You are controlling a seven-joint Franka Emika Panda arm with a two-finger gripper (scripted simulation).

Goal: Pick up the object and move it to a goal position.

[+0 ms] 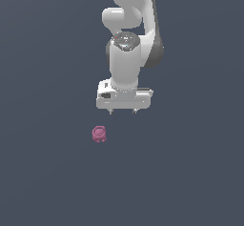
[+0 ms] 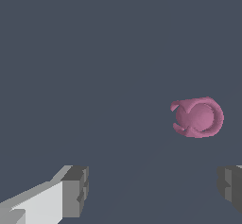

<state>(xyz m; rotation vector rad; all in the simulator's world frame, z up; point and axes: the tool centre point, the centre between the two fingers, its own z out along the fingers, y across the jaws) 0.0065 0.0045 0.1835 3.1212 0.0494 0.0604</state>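
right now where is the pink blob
The pink blob lies alone on the grey floor, below the open gripper and toward the exterior view's left, untouched.

A plain, dark slate-grey floor [image 1: 190, 182] fills the whole exterior view, flat and even in tone. The wrist view shows this same grey surface, unmarked, under soft, even light with hardly any shadow.

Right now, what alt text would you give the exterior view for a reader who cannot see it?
A white robot arm's gripper hangs open above a plain dark grey surface, holding nothing. A small lumpy pink object lies apart from it, lower and toward the exterior view's left, untouched.
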